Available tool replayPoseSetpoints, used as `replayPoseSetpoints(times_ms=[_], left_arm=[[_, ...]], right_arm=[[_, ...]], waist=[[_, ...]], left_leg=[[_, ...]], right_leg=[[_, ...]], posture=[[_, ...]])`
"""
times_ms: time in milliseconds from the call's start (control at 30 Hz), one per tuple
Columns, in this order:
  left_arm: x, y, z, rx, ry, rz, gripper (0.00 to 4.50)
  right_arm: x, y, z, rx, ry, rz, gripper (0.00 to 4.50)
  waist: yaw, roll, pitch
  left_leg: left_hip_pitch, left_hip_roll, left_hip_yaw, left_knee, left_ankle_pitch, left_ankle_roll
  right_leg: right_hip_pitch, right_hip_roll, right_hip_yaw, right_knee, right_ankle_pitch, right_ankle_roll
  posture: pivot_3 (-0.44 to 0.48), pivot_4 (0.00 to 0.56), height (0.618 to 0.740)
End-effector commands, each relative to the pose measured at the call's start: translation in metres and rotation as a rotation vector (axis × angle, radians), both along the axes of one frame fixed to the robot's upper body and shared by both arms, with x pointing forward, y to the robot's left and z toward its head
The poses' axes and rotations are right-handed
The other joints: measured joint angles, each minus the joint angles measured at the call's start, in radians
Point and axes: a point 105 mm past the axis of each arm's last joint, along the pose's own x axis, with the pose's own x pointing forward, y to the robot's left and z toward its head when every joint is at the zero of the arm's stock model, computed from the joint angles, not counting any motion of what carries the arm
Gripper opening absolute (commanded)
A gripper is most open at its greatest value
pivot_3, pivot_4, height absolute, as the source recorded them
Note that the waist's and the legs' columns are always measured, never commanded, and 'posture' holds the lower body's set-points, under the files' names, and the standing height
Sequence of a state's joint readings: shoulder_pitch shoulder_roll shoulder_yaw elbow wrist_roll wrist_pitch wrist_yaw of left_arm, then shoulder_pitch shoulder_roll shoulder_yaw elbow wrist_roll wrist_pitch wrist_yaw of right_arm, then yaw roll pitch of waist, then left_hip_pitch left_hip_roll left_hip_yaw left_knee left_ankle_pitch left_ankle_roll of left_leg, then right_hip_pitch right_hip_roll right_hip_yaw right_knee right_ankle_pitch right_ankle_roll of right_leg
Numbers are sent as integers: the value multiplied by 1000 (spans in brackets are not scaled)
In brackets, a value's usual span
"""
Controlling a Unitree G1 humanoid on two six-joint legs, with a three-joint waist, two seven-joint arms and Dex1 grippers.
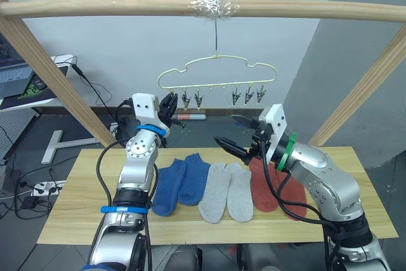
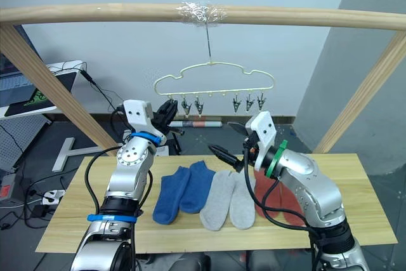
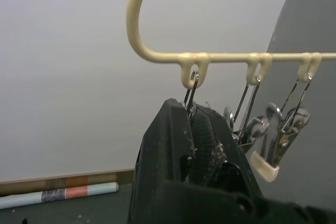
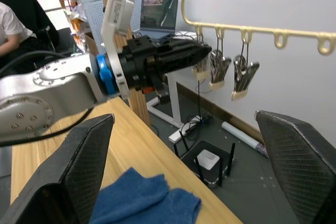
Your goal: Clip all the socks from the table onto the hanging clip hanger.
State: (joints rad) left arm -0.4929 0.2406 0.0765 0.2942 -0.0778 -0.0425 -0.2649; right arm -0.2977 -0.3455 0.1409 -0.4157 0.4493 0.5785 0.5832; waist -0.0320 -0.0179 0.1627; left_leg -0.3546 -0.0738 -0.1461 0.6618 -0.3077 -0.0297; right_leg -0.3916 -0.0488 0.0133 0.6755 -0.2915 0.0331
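Socks lie flat in a row on the desk [image 1: 76,220]: blue pair [image 1: 179,184] on the left, light grey pair [image 1: 226,191] in the middle, rust red pair [image 1: 269,187] on the right, partly hidden behind the right arm. None is clipped yet. The clip hanger [image 1: 216,74] hangs from the wooden beam [image 1: 95,7] above the far edge of the desk.

Left tool [image 1: 169,107] is raised to the hanger's leftmost clip [image 3: 190,94], fingers closed together around it. Right tool [image 1: 240,136] hovers above the grey pair, fingers spread wide, holding nothing.

Handling judgement: soft knit, light, limp. A sock will sag and fold when lifted, so grasp at the cuff edge, pinching both layers, leaving a free margin of fabric for the clip. The clips are small and sprung; the hanger will likely swing when pushed.
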Motion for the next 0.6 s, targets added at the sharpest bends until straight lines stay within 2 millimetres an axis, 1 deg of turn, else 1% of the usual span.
replayPoseSetpoints(times_ms=[33, 67, 100, 167, 200, 233, 267, 333, 433, 533, 600], left_arm=[[-6, 3, 8, 5, -28, -9, 16], [-7, 3, 8, 7, -25, -12, 16], [-8, 3, 6, 7, -20, -14, 16], [-9, 3, 6, 2, -15, -12, 16], [-10, 3, 5, 1, -14, -11, 16], [-10, 3, 6, -3, -14, -8, 16], [-11, 3, 5, -5, -13, -7, 16], [-12, 3, 5, -8, -11, -5, 16], [-13, 2, 4, -8, -7, -5, 16], [-15, 3, 4, -10, -7, -5, 16], [-15, 3, 4, -9, -6, -6, 16]], right_arm=[[2, -15, -19, -41, 11, -73, 4500], [3, -21, -28, -61, 25, -97, 4500], [7, -31, -42, -106, 48, -149, 4500], [18, -58, -72, -199, 97, -292, 4500], [21, -68, -81, -225, 112, -343, 4500], [26, -83, -91, -265, 129, -422, 4500], [28, -96, -103, -305, 163, -479, 4500], [29, -116, -121, -351, 228, -563, 4500], [28, -131, -136, -359, 300, -639, 4500], [31, -150, -152, -366, 365, -752, 4500], [31, -156, -160, -374, 405, -778, 4500]], waist=[[0, 0, 0], [1, 0, 0], [1, 0, 0], [1, 0, 0], [2, 0, 0], [1, 0, 1], [1, 0, 2], [0, 0, 4], [0, 1, 7], [-1, 1, 9], [0, 1, 11]], left_leg=[[-1, 0, 0, 0, 0, 0], [-1, 0, 0, 0, 0, 0], [-2, 0, 0, 0, 0, 0], [-2, -1, 1, 0, 0, 0], [-2, -1, 1, 0, 0, 0], [-2, -1, 1, 0, 0, 0], [-2, -1, 1, 0, 0, 0], [-2, -1, 1, 0, 0, 0], [-2, 0, 2, 0, 0, 0], [-2, 0, 2, 0, 0, 0], [-2, 0, 3, 0, 0, 0]], right_leg=[[-1, 0, 0, 0, 0, 0], [-1, 0, 0, 0, 0, 0], [-1, 0, 0, 0, 0, 0], [-2, -1, 0, 0, 0, 0], [-2, -1, 1, 0, 0, 0], [-2, -1, 1, 0, 0, 0], [-2, -1, 1, 1, 0, 0], [-3, -1, 1, 3, 0, 0], [-3, -1, 1, 3, 0, 0], [-3, -1, 1, 3, 0, 0], [-3, -1, 2, 3, 0, 0]], posture=[[-82, 165, 740], [-78, 171, 740], [-78, 171, 740], [-74, 177, 740], [-74, 177, 740], [-70, 183, 740], [-70, 183, 740], [-66, 190, 740], [-64, 196, 740], [-64, 196, 740], [-61, 199, 740]])
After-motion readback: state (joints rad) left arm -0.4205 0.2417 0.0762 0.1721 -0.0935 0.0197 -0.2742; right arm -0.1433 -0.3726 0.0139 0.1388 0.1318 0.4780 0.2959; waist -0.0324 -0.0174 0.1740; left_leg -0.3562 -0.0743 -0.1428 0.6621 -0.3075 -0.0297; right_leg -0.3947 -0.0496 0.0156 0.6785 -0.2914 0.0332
